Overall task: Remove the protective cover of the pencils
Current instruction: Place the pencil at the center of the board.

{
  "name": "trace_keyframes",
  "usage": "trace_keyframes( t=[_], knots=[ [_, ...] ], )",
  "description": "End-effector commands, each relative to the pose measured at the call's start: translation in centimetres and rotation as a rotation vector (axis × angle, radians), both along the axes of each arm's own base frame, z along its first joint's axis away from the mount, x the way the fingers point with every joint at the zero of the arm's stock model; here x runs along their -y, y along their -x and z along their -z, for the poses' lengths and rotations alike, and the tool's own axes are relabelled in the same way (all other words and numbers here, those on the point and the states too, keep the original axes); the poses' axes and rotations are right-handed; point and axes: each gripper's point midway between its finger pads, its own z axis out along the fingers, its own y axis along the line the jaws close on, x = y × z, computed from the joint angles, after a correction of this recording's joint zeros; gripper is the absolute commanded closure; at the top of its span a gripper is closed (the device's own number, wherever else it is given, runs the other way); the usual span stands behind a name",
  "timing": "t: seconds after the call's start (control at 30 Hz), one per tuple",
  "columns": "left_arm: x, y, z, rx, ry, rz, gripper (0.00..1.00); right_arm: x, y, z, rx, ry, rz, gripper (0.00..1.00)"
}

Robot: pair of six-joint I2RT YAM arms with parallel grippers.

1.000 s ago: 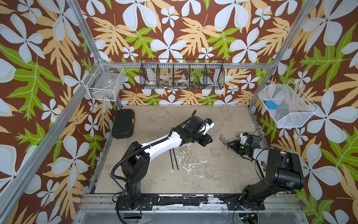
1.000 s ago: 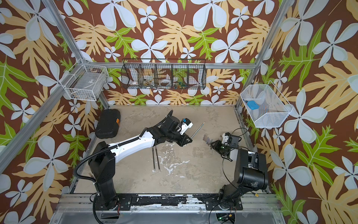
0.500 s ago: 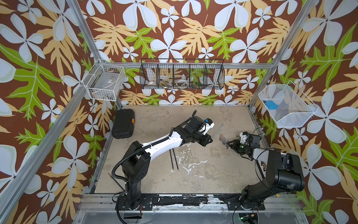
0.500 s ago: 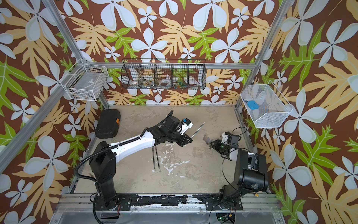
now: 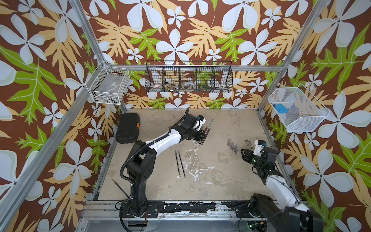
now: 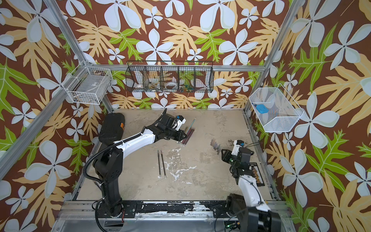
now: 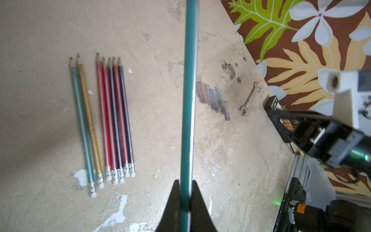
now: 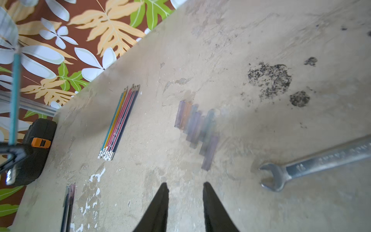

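My left gripper (image 7: 185, 183) is shut on a teal pencil (image 7: 188, 100) and holds it above the table; its far tip runs out of that view. In both top views the left gripper (image 5: 203, 135) hovers over a row of several pencils (image 6: 187, 136) lying side by side with bare points (image 7: 112, 120). Two dark pencils (image 5: 180, 164) lie apart at mid-table. A row of translucent tinted covers (image 8: 197, 126) lies just ahead of my right gripper (image 8: 184, 185), which is open and empty, low over the table (image 5: 244, 153).
A steel wrench (image 8: 313, 162) lies to the right of the covers. A black case (image 5: 127, 128) sits at the left wall. Wire baskets hang on the back wall (image 5: 188, 79) and on both side walls. A small black tray (image 6: 256, 174) lies by the right arm.
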Motion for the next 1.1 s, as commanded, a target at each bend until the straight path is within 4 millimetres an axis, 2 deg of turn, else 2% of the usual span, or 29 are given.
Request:
trace_keyframes(
  t=[0.0,0.07,0.1,0.17,0.43,0.57,0.77,0.87,1.07],
  knots=[
    [0.3,-0.2,-0.4,-0.055,0.095,0.008,1.00,0.0,2.0,0.1,0.059,0.007,0.039,0.63],
    [-0.3,-0.7,-0.2,-0.048,0.086,-0.012,1.00,-0.1,2.9,0.0,0.111,-0.004,0.056,0.61],
    [-0.7,-1.0,-0.1,-0.037,0.073,-0.026,1.00,-0.6,3.1,-1.2,0.171,-0.006,0.030,0.60],
    [-1.5,-1.5,0.4,-0.014,0.035,-0.057,1.00,-0.7,3.5,-2.1,0.222,-0.006,0.037,0.56],
    [-2.4,-3.0,3.4,-0.074,0.019,-0.139,1.00,-1.6,3.6,-1.2,0.214,-0.064,0.000,0.55],
    [-4.1,-5.2,6.6,-0.076,-0.121,-0.187,1.00,-2.3,3.3,-0.5,0.170,-0.079,-0.041,0.56],
    [-7.2,-8.4,10.5,-0.092,-0.269,-0.245,1.00,-3.3,3.3,-0.9,0.182,-0.037,-0.073,0.57],
    [-7.3,-9.4,11.4,-0.105,-0.287,-0.247,0.99,-4.0,3.5,-1.7,0.222,-0.021,-0.096,0.57],
    [-5.8,-10.6,12.0,-0.142,-0.268,-0.220,0.94,-4.5,4.0,-2.8,0.286,-0.001,-0.102,0.56]
  ],
)
